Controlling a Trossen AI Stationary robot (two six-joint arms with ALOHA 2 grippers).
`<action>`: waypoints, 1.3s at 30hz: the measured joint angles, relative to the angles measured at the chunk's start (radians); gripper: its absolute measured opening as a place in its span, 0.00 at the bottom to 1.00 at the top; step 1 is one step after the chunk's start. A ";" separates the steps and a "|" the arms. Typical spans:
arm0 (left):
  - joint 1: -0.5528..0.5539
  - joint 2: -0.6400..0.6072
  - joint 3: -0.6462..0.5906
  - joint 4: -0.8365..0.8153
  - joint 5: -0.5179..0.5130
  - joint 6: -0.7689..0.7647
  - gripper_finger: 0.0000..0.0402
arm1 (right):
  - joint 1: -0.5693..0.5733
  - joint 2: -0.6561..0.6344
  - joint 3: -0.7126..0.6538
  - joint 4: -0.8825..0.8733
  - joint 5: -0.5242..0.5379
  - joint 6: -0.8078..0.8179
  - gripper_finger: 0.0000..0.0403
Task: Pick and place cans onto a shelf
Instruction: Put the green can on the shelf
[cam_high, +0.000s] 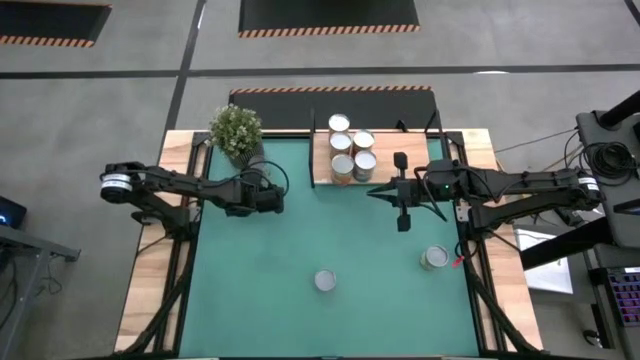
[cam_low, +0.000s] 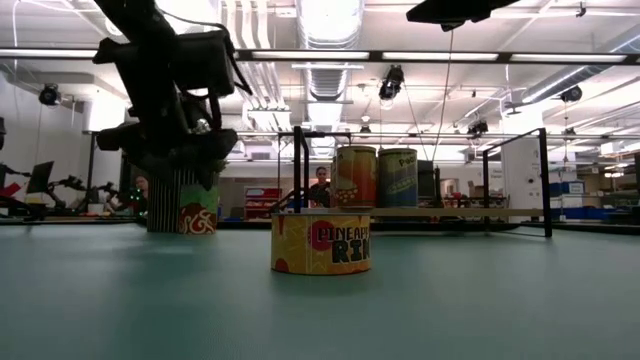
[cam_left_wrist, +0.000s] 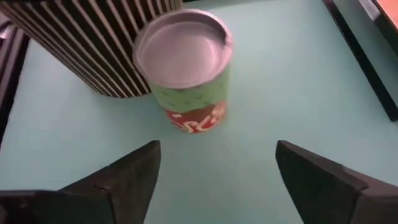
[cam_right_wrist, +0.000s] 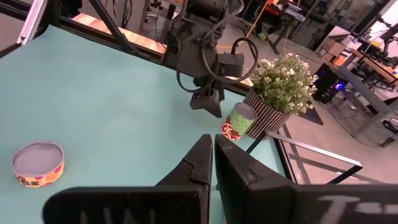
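A can with a green and red label stands upright on the green mat, right beside the striped plant pot. My left gripper is open and hovers just above and short of it, touching nothing; the right wrist view shows it beside the can. My right gripper is shut and empty above the mat, beside the shelf. Several cans stand on the shelf's left end. A flat pineapple can and another can stand loose on the mat.
The potted plant stands at the mat's far left corner, close behind my left gripper. The shelf's black frame posts rise at its ends. The green mat is bare between the two arms.
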 joint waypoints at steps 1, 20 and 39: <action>0.000 0.006 -0.001 0.000 -0.010 -0.009 0.77 | 0.000 0.000 0.000 0.000 0.000 0.000 0.02; 0.000 0.176 -0.012 0.059 -0.179 -0.145 0.80 | 0.000 0.000 0.000 -0.002 0.000 0.000 0.02; 0.001 0.259 -0.012 0.088 -0.290 -0.251 0.64 | 0.000 0.000 0.000 -0.007 0.000 -0.002 0.02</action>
